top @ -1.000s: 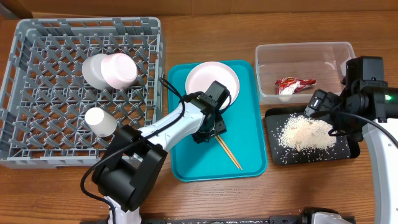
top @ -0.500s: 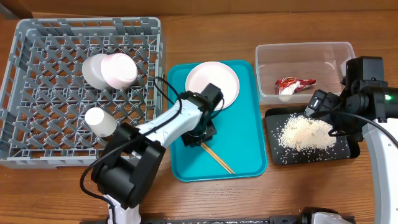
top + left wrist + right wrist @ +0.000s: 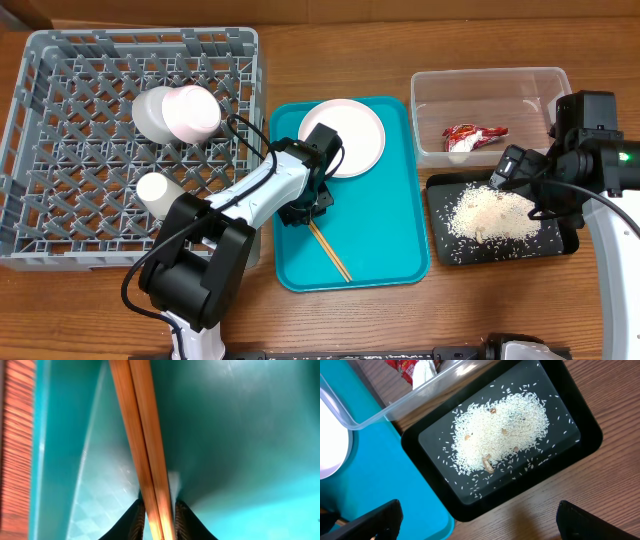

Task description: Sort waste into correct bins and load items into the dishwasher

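Note:
My left gripper (image 3: 305, 212) is shut on the pair of wooden chopsticks (image 3: 330, 251) over the teal tray (image 3: 390, 250); in the left wrist view the chopsticks (image 3: 142, 435) run up from between the fingertips (image 3: 156, 522). A white plate (image 3: 355, 135) lies on the tray's far end. The grey dish rack (image 3: 60, 150) holds a bowl (image 3: 190, 112), a second white dish (image 3: 150, 110) beside it, and a small cup (image 3: 160, 193). The red-and-white wrapper (image 3: 473, 137) lies in the clear tub (image 3: 500, 85). Rice (image 3: 495, 435) lies in the black tray (image 3: 580, 445). My right gripper (image 3: 480, 520) is open and empty above the black tray.
The rack stands at the left, the teal tray in the middle, the tub and black tray (image 3: 560, 245) at the right. Bare wooden table (image 3: 460, 310) runs along the front edge.
My left gripper has moved left and slightly away across the teal tray, dragging the chopsticks with it. The right arm has not moved.

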Robot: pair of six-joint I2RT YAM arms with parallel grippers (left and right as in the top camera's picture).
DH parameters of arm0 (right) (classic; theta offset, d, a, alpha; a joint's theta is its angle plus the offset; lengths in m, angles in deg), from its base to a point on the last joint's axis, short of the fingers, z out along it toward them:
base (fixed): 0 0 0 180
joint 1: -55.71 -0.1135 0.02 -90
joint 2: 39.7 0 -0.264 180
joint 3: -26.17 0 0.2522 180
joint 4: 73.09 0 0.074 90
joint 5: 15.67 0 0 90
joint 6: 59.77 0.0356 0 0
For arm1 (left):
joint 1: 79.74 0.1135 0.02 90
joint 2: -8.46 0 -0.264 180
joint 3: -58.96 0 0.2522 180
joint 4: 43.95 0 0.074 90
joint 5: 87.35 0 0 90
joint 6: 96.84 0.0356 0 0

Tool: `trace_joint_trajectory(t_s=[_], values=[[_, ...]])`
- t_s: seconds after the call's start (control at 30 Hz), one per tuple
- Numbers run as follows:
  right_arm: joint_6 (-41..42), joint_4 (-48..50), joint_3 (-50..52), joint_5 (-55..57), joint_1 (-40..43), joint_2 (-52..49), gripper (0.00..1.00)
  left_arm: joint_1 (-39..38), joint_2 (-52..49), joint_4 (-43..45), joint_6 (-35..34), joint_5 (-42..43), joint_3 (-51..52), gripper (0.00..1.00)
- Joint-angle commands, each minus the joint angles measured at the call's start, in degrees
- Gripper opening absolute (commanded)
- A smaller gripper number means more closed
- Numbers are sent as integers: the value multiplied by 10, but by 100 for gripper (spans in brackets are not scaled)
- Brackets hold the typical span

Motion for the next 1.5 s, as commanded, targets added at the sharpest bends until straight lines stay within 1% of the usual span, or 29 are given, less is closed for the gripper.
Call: trace_joint_trajectory(t_s=[0.0,0.07,0.2,0.3,0.4,0.5,0.53,0.57,0.6,0.67,0.87,1.03,1.23,1.47], values=[[-3,1,-5,-2,3,2,100,-2,15,1,10,54,-6,37],[-3,1,-5,-2,3,2,100,-6,15,0,10,54,-6,47],[-4,-1,-5,-2,3,2,100,-13,14,-2,7,53,-6,49],[-4,-2,-5,-2,3,2,100,-22,10,-3,-13,55,-4,55],[-4,-2,-5,-2,3,2,100,-33,10,-3,-37,81,9,55],[-4,-1,-5,-2,3,2,100,-44,10,5,-42,66,22,50],[-4,-1,-5,-2,3,2,100,-45,10,5,-42,55,23,46],[-4,-1,-5,-2,3,2,100,-45,10,4,-42,43,23,38],[-4,-1,-5,-2,3,2,100,-43,10,4,-42,35,23,33],[-4,-2,-5,-2,3,2,100,-39,10,5,-42,25,23,32],[-4,-2,-5,-2,3,2,100,-20,10,6,-42,3,23,18],[-4,-3,-5,-2,3,2,100,-12,10,8,-41,-1,21,16],[-6,-4,-5,0,3,2,100,-8,12,4,1,-15,0,10],[-15,-6,-5,0,3,2,100,-8,20,-29,15,-50,-33,9]])
